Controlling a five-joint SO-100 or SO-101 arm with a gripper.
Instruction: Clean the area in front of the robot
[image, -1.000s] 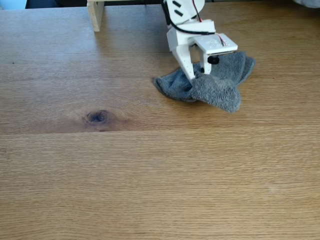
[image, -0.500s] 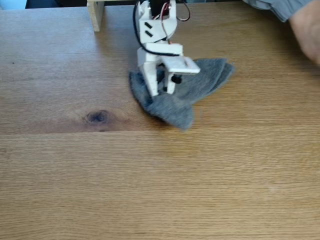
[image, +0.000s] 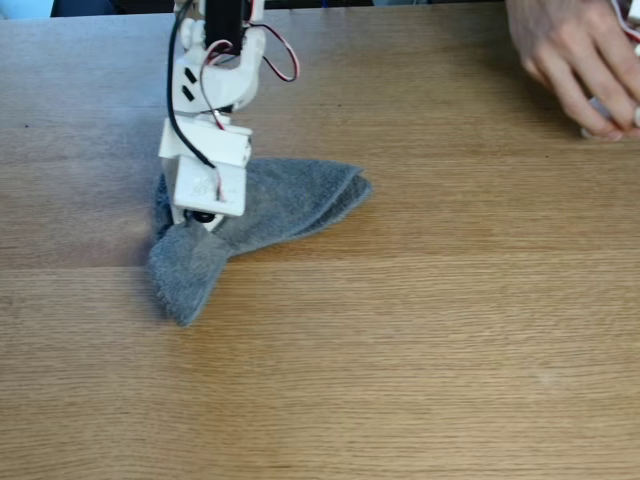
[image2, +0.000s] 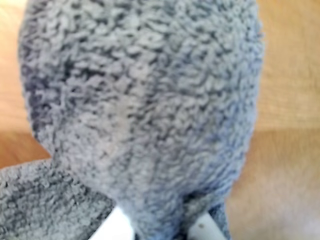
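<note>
White fingers (image: 190, 222) clenched on grey cloth (image: 290, 200) (left side), open oak tabletop (image: 420, 360) ahead, hand (image: 580, 60) at far-right edge.

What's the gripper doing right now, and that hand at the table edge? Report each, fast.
Gripper: shut on the grey cloth, pressing it onto the tabletop.
Person's hand: resting on the tabletop, fingers on something small; cannot tell what.

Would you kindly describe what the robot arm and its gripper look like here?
In the fixed view, the arm is white plastic in boxy segments with dark slots on one side. A black cable and thin red wires loop along it. The white gripper has a small black knob.
</note>
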